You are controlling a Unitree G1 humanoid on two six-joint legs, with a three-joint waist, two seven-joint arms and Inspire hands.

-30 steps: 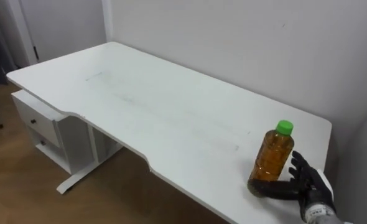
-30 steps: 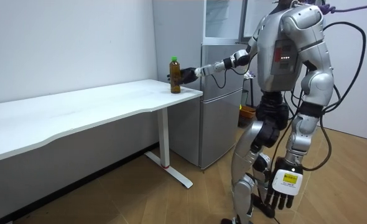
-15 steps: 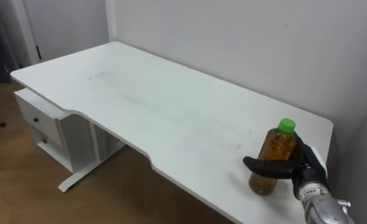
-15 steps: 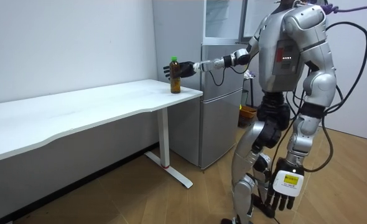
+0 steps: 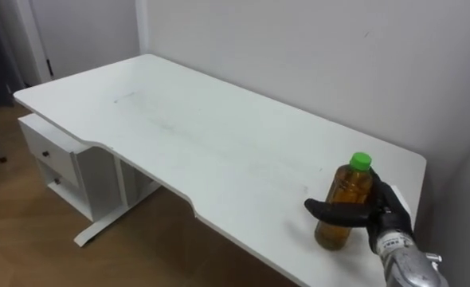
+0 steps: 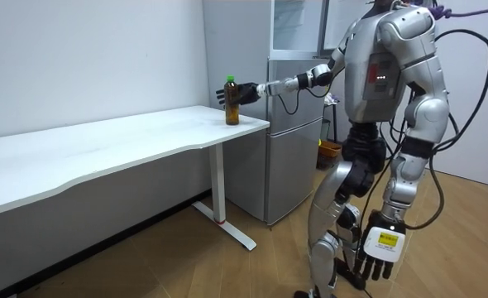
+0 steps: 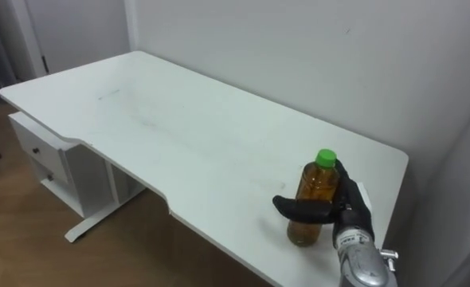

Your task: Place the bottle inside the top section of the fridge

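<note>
The left hand (image 6: 375, 258) hangs beside the leg, fingers slack and apart, idle. Ahead, the right hand (image 5: 385, 219) is open at the bottle (image 5: 342, 195), thumb across the front and fingers behind (the grip is not yet closed). The bottle stands upright near the right end of the bench (image 5: 179, 127), seemingly not yet lifted. So the grasp is not yet made; lifting, turning to the fridge (image 6: 294, 124) just past the bench and setting the bottle in its upper compartment are all left.
</note>
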